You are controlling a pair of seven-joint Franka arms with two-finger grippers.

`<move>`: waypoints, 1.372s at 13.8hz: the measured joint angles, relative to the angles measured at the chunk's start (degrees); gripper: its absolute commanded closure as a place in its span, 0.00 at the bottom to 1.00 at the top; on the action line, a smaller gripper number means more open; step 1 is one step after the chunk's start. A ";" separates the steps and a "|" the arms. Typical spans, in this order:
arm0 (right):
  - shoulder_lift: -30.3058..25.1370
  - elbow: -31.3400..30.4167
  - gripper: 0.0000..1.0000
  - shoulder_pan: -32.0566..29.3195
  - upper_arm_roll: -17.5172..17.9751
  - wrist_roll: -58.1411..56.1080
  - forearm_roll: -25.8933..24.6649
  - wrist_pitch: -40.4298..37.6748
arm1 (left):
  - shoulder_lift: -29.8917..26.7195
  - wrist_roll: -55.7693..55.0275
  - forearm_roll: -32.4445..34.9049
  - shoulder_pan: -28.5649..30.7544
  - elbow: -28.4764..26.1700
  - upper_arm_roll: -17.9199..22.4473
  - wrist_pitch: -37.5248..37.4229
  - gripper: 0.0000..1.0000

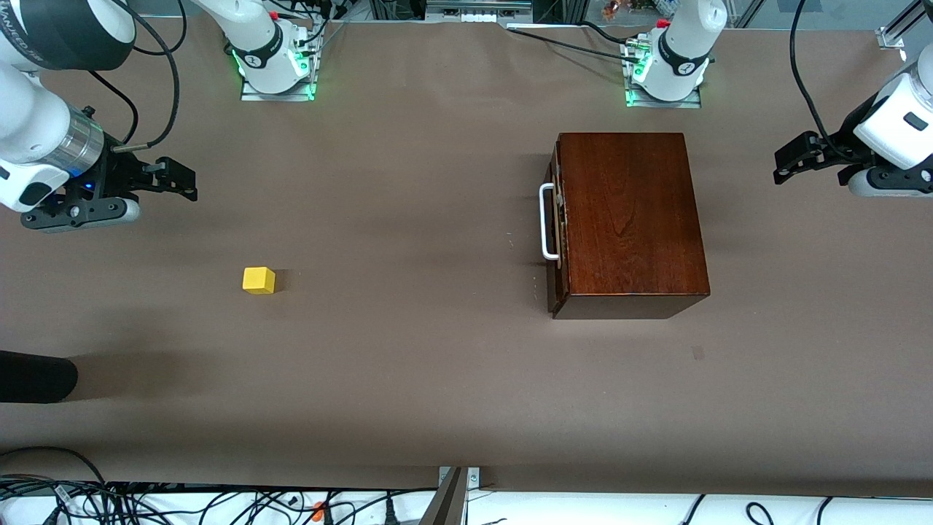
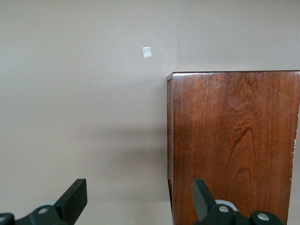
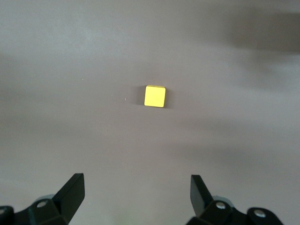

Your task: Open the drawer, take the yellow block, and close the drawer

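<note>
the yellow block (image 1: pixel 259 280) sits bare on the table (image 1: pixel 408 379), nearest the front camera, toward my right arm's end. the drawer (image 1: pixel 555 219) is pushed flush into the wooden box (image 1: pixel 628 219), its white handle (image 1: pixel 545 222) facing the block, well apart from it. my right gripper (image 1: pixel 175 179) hangs over the table with fingers spread, holding nothing. my left gripper (image 1: pixel 791 157), fingers apart too, hangs beside the box.

Both arms wait raised, left gripper (image 1: pixel 783 164) and right gripper (image 1: pixel 186 182) spread wide, holding nothing.
</note>
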 measured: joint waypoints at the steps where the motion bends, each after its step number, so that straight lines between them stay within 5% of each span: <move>1: 0.00 0.00 0.00 0.00 -0.01 0.00 0.00 0.00 | -0.17 -0.06 0.00 0.70 -0.24 -0.76 0.06 0.00; 5: 0.00 0.00 0.00 0.00 -0.02 0.00 0.00 0.00 | -0.46 -0.22 0.00 4.63 -0.37 -4.98 0.12 0.00; 19: 0.00 0.00 0.00 -0.01 -0.05 -0.01 0.00 0.00 | -0.43 -0.21 0.00 3.99 -0.47 -4.55 -0.25 0.00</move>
